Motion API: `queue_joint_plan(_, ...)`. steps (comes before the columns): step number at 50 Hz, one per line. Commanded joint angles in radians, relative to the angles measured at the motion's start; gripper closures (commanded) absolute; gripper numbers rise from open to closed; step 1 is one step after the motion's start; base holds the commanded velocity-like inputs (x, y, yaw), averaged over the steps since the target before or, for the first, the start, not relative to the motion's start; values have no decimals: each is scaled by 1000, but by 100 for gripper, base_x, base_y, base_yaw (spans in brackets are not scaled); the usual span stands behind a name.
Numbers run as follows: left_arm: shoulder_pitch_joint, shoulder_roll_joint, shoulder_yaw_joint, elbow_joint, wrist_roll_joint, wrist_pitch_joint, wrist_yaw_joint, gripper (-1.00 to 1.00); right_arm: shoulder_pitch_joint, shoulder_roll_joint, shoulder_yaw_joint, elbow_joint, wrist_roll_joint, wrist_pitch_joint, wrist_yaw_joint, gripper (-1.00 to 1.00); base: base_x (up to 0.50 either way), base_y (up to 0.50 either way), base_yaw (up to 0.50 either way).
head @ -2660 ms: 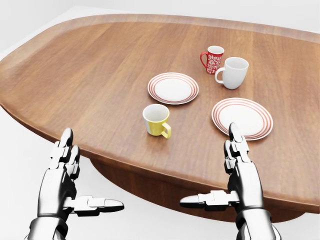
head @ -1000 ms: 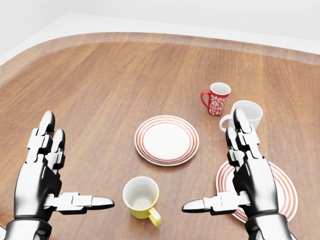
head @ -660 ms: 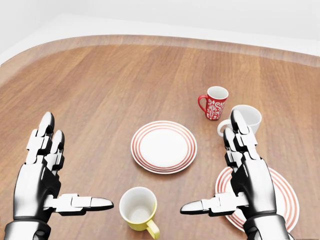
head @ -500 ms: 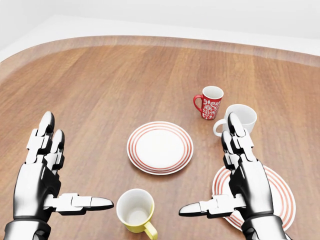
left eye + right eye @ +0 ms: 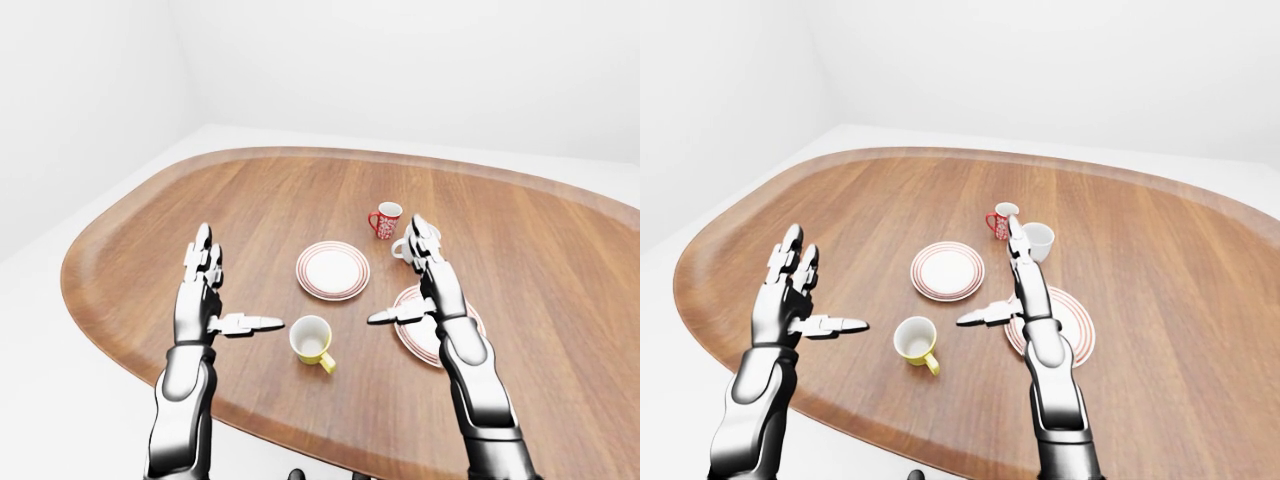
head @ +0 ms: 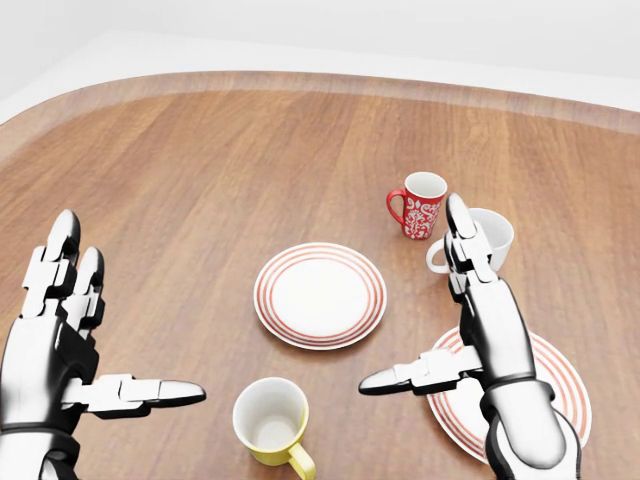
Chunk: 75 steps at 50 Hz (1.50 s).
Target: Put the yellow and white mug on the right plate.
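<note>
Left hand: the left hand [image 6: 60,345] hangs over the table [image 6: 200,180], fingers spread, thumb out sideways, holding nothing.
Right hand: the right hand [image 6: 480,330] is spread too, over the right plate [image 6: 560,385], thumb pointing toward the left hand.
Mug: the yellow and white mug [image 6: 270,425] stands upright between the two thumbs, touching neither, handle at lower right.
Beyond the right fingertips: a white mug [image 6: 495,235] and a red mug [image 6: 418,205].
Between the hands, further off: the left plate [image 6: 320,295].
</note>
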Motion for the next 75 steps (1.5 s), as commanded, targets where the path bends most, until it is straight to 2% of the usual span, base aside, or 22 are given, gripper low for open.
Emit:
queue_joint_plan(1, -20, 20, 47, -3, -15, 0, -7, -100, -99, -20, -5, 27, -67, 0, 14, -100, 0, 0, 0)
queue_joint_plan(14, -47, 55, 121, -11, -46, 0, -16, -100, -198, -16, 24, 37, -173, 0, 18, -100, 0, 0, 0)
queue_joint_plan(26, -67, 84, 175, -11, -70, 0, -14, -100, -309, -16, 33, 179, -260, 0, -18, -100, 0, 0, 0)
queue_joint_plan(27, -73, 104, 212, -14, -77, 0, -9, -100, -387, -37, 98, 355, -406, 0, -112, -100, 0, 0, 0)
queue_joint_plan(33, -72, 105, 215, -18, -76, 0, -11, -100, -409, -11, 72, 412, -473, 0, -113, -100, 0, 0, 0)
queue_joint_plan(52, -71, 105, 218, -24, -76, 0, -13, -100, -448, -5, 76, 531, -528, 0, -149, -100, 0, 0, 0)
queue_joint_plan(65, -71, 104, 217, -21, -76, 0, -14, -100, -456, 13, 90, 607, -543, 0, -119, -100, 0, 0, 0)
queue_joint_plan(75, -73, 106, 217, -13, -74, 0, -14, -100, -442, 22, 95, 585, -525, 0, -74, -100, 0, 0, 0)
